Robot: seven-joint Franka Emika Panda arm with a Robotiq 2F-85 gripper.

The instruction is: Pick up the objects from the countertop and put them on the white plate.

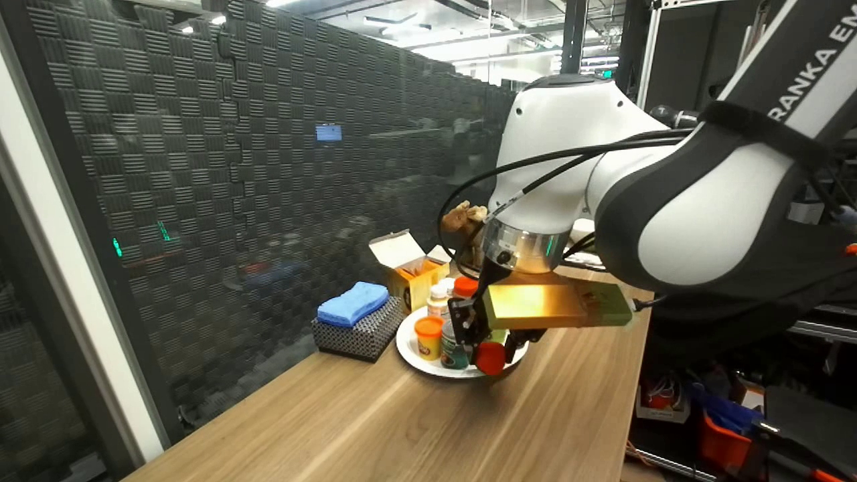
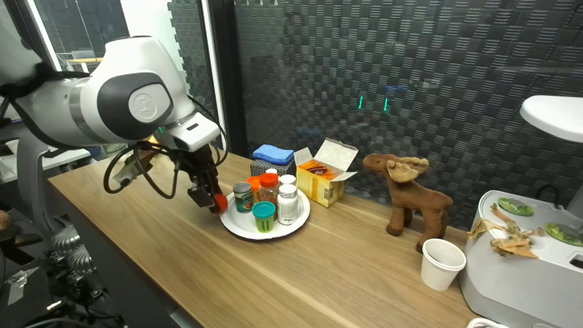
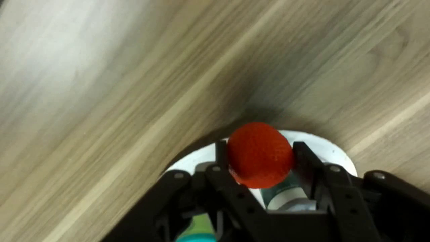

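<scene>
Nearly Done, by My Reckoning

My claw is pinching the red-orange ball, squeezed from both sides. The ball is at the rim of the white plate, overlapping that rim in the wrist view; whether it touches the plate, I cannot tell.

Most of the work looks done to me. On the plate stand the dark green can, the orange-lidded yellow tub, the teal-lidded green tub, the red-lidded jar and some white-capped bottles, partly hidden behind one another. What is left, as I judge it, is to carry the ball fully inside the rim and let go; I take it for the last item, though my own bulk covers part of the tabletop in an exterior view.

The ball is round, so it points nowhere and has no long axis for me to line up. Everything on the plate stands upright, long axis vertical. Freed, the ball could roll, so I want it nestled against the can.
</scene>
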